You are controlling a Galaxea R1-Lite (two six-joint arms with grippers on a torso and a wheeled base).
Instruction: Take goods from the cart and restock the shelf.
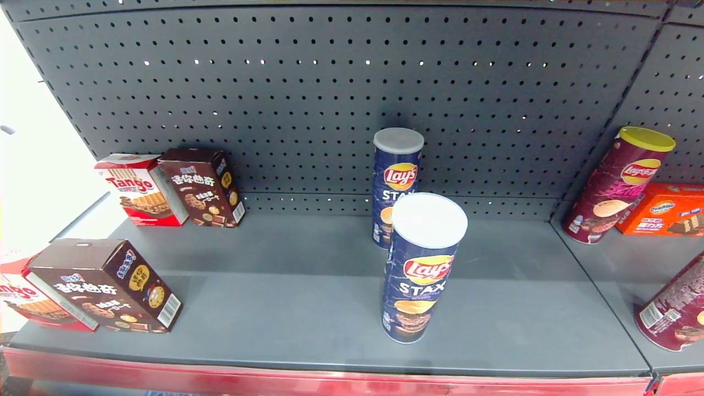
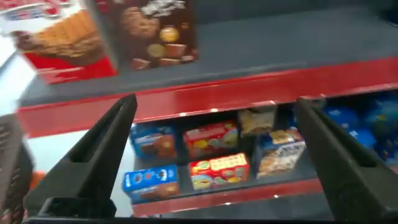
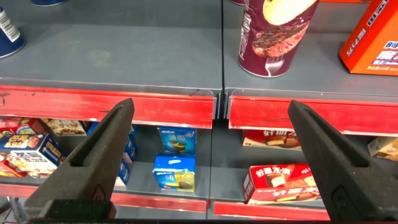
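Observation:
Two blue chip cans stand upright mid-shelf, one at the front (image 1: 421,269) and one behind it (image 1: 396,181), on the grey shelf (image 1: 297,308). My left gripper (image 2: 216,104) is open and holds nothing; it sits in front of the shelf's red front edge (image 2: 217,93), below a red wafer box (image 2: 62,37) and a brown cookie box (image 2: 155,31). My right gripper (image 3: 211,107) is also open with nothing in it, and faces the red front edge (image 3: 155,102) below a maroon chip can (image 3: 273,34).
Boxes stand at the shelf's left: a brown cookie box (image 1: 104,283) and red wafer box (image 1: 33,302) in front, another pair (image 1: 176,190) at the back. On the right are maroon cans (image 1: 616,184) (image 1: 674,311) and an orange box (image 1: 663,209). Snack boxes (image 3: 175,171) fill the lower shelf.

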